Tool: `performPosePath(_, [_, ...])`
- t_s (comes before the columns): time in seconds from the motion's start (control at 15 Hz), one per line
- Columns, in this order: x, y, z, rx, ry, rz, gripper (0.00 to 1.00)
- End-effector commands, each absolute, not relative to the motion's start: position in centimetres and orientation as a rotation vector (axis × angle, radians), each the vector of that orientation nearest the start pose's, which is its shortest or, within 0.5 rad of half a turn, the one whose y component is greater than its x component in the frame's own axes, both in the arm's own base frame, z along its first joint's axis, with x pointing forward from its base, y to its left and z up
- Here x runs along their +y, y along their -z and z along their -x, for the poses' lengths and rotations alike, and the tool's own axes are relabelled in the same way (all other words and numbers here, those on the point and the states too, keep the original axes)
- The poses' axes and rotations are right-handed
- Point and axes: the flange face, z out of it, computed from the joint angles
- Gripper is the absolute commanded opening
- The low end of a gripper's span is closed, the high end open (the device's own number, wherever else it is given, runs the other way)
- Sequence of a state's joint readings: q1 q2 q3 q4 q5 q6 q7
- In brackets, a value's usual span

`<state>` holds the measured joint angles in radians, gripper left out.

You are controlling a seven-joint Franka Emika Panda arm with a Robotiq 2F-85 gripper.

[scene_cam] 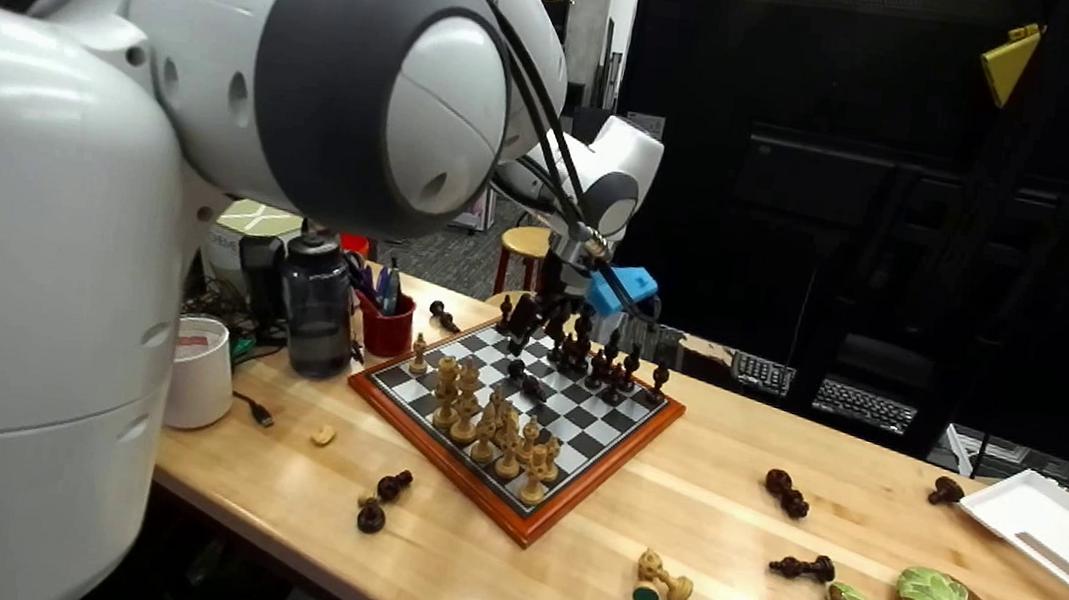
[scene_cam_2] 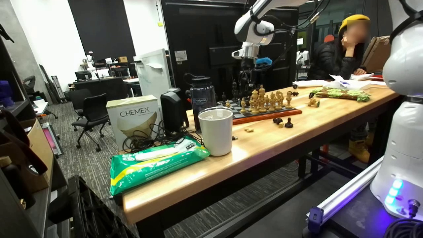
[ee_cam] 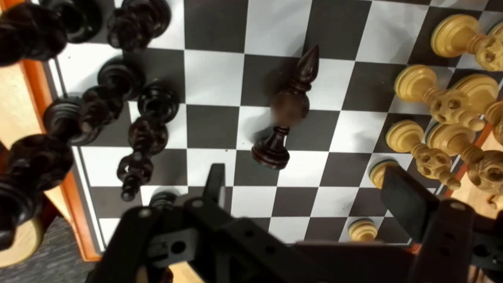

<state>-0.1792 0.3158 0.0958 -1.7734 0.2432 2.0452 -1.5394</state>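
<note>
Piece [ee_cam: 289,108] is dark reddish-brown, glossy, with a slim pointed tip, rounded middle (partly blurred in the wrist view), narrow neck and wide round base. Lies flat on its side across light and dark squares of the board [ee_cam: 214,78], just above and right of center in that view, slanted, tip up and to the right, base down and to the left. In an exterior view the same piece [scene_cam: 532,386] shows small and dark on the board just below mid-frame, lying down, finer details too small to tell.
</note>
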Motion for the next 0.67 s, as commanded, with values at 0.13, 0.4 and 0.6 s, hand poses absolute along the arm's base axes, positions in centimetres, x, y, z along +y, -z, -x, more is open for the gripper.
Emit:
performPosePath(0.13, [-6.2, -37.2, -59.5, -1.873, 0.553, 2.137, 1.00])
performPosePath(0.4, [-6.7, -35.8, -60.1, -1.861, 0.523, 2.112, 1.00])
performPosePath(0.6, [-6.7, -35.6, -60.0, -1.873, 0.524, 2.100, 1.00])
